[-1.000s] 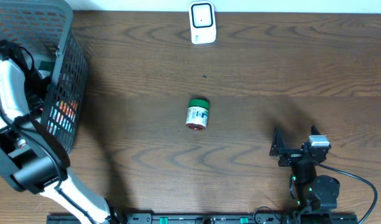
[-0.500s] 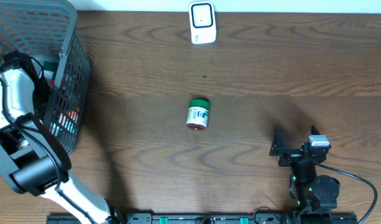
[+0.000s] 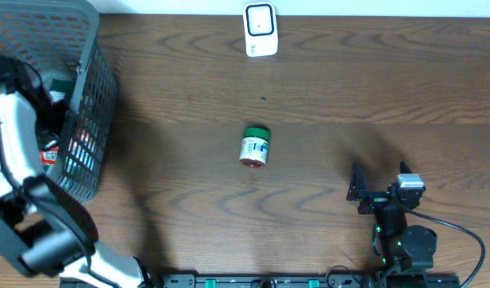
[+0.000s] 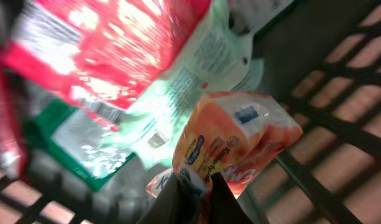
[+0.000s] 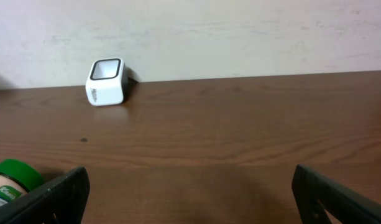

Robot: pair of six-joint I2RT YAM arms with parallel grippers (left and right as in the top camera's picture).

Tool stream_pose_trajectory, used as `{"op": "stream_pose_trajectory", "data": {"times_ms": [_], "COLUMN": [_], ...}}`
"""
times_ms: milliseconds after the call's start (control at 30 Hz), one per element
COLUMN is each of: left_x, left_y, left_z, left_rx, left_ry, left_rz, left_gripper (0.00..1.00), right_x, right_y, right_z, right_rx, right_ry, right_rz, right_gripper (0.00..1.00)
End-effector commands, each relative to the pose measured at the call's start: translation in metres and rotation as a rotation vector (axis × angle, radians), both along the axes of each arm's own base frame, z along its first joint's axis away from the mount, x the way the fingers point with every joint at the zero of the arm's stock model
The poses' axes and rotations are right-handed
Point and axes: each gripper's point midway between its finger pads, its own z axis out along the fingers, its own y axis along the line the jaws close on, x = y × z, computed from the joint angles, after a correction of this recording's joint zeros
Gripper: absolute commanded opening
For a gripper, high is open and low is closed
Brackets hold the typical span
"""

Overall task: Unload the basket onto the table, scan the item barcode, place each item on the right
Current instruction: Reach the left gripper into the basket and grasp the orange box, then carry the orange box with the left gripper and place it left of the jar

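Inside the basket (image 3: pixel 97 96) at the table's (image 3: pixel 348 88) left edge, the left gripper (image 4: pixel 194 185) pinches the lower edge of an orange packet (image 4: pixel 237 140), jaws almost together on the film. The right gripper (image 5: pixel 190 186) rests wide and empty near the front-right corner. The scanner (image 3: pixel 260 30) stands at the middle of the far edge, and a green-lidded jar (image 3: pixel 255 146) lies on its side mid-table. The lift likely calls for a straight rise clear of the basket wall, since so thin a pinch could slip. The packet's barcode, not visible here, must then face the scanner.
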Motion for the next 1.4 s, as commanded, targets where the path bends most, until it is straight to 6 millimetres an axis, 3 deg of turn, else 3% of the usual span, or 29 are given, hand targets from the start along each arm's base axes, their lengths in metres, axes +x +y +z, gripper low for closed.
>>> {"op": "stream_pose_trajectory", "data": {"times_ms": [0,100,200,333,400,500,700,800,967,1167,1233,1367], "left_x": [0.002,-0.001,-0.004,-0.020,-0.027,-0.031,-0.031,-0.029,-0.024,-0.018,-0.015,-0.012], "left_y": [0.017,0.032,0.035,0.025,0.009,-0.044,-0.132,-0.186,-0.255,-0.310,-0.318,-0.335], "left_z": [0.050,0.081,0.126,0.202,0.227,0.250,0.250,0.245,0.233,0.220,0.213,0.200], "left_rx": [0.093,0.177,0.250,0.340,0.317,0.135,-0.254,-0.483,-0.744,-1.048,-1.093,-1.144], "left_ry": [-0.139,-0.223,-0.360,-0.591,-0.683,-0.815,-0.847,-0.804,-0.693,-0.554,-0.518,-0.453], "left_rz": [0.059,0.107,0.130,0.193,0.194,0.047,-0.193,-0.339,-0.529,-0.650,-0.659,-0.682], "left_gripper": [0.07,0.07,0.07,0.07,0.07,0.07,0.07,0.07,0.07,0.07,0.07,0.07], "right_x": [0.000,0.000,0.000,0.000,0.000,0.000,0.000,0.000,0.000,0.000,0.000,-0.007], "right_y": [-0.002,-0.002,-0.002,-0.002,-0.002,-0.002,-0.002,-0.002,-0.002,0.000,0.000,0.038], "right_z": [-0.001,-0.001,-0.001,-0.001,-0.001,-0.001,-0.001,-0.001,-0.001,0.000,0.000,0.030], "right_rx": [0.011,0.011,0.011,0.012,0.011,0.011,0.011,0.011,0.011,0.047,0.065,0.116], "right_ry": [0.002,0.002,0.002,0.002,0.002,0.002,0.002,0.002,0.002,0.003,0.003,-0.086], "right_rz": [-0.009,-0.009,-0.009,-0.009,-0.009,-0.009,-0.009,-0.009,-0.009,0.003,0.002,0.229], "right_gripper": [0.99,0.99,0.99,0.99,0.99,0.99,0.99,0.99,0.99,0.99,0.99,0.99]}}
